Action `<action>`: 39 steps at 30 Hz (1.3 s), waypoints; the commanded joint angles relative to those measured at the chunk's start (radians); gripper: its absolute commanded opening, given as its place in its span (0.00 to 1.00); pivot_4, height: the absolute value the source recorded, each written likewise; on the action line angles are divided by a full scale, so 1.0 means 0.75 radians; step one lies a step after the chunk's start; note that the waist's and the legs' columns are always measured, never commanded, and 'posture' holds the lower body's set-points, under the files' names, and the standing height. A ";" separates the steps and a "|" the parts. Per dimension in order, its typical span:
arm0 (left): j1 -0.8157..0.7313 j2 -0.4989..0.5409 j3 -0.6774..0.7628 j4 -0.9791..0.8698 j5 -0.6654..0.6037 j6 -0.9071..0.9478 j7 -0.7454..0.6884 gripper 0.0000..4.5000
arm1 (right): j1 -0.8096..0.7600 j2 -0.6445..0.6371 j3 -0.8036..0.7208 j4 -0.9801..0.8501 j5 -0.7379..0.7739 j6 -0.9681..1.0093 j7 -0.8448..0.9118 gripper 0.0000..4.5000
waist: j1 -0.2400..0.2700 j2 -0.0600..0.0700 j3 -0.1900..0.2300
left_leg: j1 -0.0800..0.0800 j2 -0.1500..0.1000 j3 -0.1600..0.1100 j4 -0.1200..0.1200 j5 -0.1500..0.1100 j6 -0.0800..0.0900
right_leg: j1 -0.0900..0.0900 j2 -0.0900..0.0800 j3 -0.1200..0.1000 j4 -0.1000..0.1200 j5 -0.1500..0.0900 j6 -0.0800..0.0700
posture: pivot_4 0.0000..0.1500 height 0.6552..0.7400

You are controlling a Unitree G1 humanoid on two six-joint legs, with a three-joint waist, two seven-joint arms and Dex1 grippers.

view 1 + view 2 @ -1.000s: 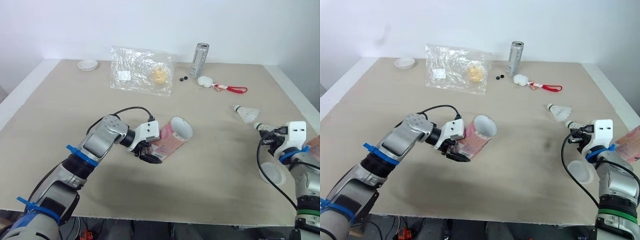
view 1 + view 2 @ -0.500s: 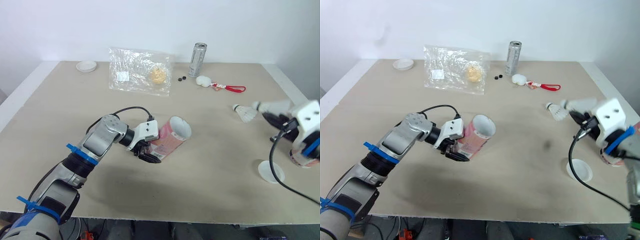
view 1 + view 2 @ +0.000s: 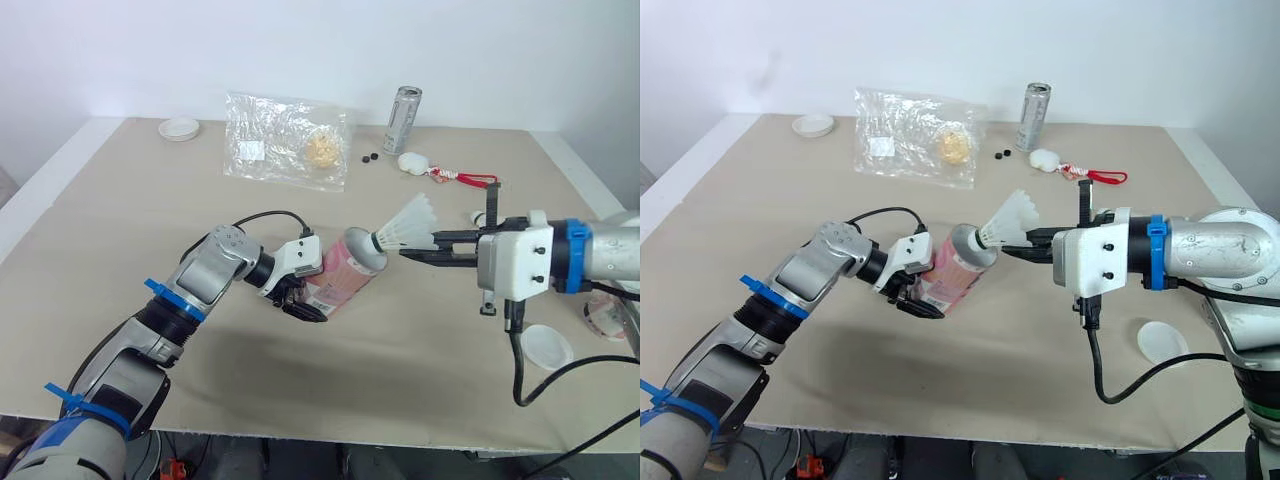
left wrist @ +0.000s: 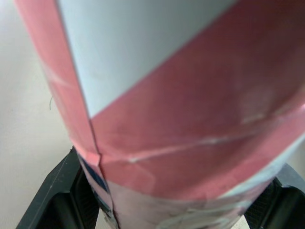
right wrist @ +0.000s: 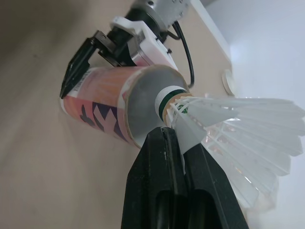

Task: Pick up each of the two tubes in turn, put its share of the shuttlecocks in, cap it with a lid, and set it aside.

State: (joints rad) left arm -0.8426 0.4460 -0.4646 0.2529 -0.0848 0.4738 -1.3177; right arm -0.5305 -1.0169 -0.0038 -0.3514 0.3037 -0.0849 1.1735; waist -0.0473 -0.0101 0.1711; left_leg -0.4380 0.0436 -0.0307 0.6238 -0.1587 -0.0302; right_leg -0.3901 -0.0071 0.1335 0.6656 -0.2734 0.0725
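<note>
Gripping the pink tube (image 3: 343, 283) near its base, the left end effector (image 3: 303, 303) holds it tilted at mid-counter (image 3: 120, 230), mouth facing right. Right end effector (image 3: 405, 252) is pinched on a shuttlecock (image 3: 408, 224) just behind the cork; cork sits at the tube's mouth. White lid (image 3: 547, 347) lies near right. Second tube (image 3: 606, 312) just beside it, at the right edge.

Beige table (image 3: 120, 230) against a plain white wall (image 3: 300, 45).
</note>
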 commanded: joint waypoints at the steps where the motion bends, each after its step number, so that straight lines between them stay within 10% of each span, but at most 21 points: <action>1: 0.009 0.002 -0.015 -0.016 0.046 0.006 0.039 0.74 | -0.101 0.051 0.076 0.071 -0.066 -0.098 0.044 0.00 | 0.001 0.000 0.000 | 0.000 0.000 0.000 0.000 0.000 0.000 | 0.000 0.000 0.000 0.000 0.000 0.000 | 1.00 1.00; 7: 0.025 0.003 -0.009 -0.050 0.038 0.034 0.050 0.74 | -0.201 0.092 0.138 0.182 -0.126 -0.206 0.114 0.00 | 0.002 0.000 0.000 | 0.000 0.000 0.000 0.000 0.001 0.001 | 0.000 0.000 0.000 0.000 0.000 0.000 | 1.00 1.00; 19: 0.053 0.020 -0.006 -0.079 0.039 0.055 0.061 0.74 | -0.219 0.105 -0.029 0.154 0.144 0.212 0.015 0.99 | 0.003 0.000 0.000 | 0.000 0.000 -0.001 -0.001 0.001 0.001 | 0.000 0.001 0.000 0.001 0.000 -0.001 | 1.00 1.00; 29: 0.058 0.026 -0.015 -0.083 0.039 0.049 0.055 0.74 | 0.197 0.428 -0.572 0.330 0.249 0.854 -0.870 0.99 | 0.005 -0.007 -0.002 | -0.001 0.000 -0.004 -0.002 0.001 0.001 | 0.001 0.002 -0.002 0.001 0.003 0.003 | 1.00 1.00; 39: 0.072 0.030 -0.023 -0.098 0.045 0.050 0.054 0.74 | 0.161 0.461 -0.520 0.762 0.113 0.711 -0.924 0.99 | -0.003 0.003 -0.003 | 0.001 0.000 0.000 -0.002 0.002 0.004 | 0.001 0.002 0.002 0.001 0.004 0.003 | 1.00 1.00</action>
State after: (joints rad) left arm -0.8077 0.4606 -0.4592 0.1830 -0.0736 0.5036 -1.2802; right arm -0.3764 -0.6541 -0.3943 0.1881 0.4025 0.4919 0.4613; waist -0.0493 -0.0076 0.1690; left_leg -0.4371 0.0434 -0.0309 0.6222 -0.1569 -0.0272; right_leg -0.3896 -0.0056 0.1347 0.6664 -0.2705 0.0751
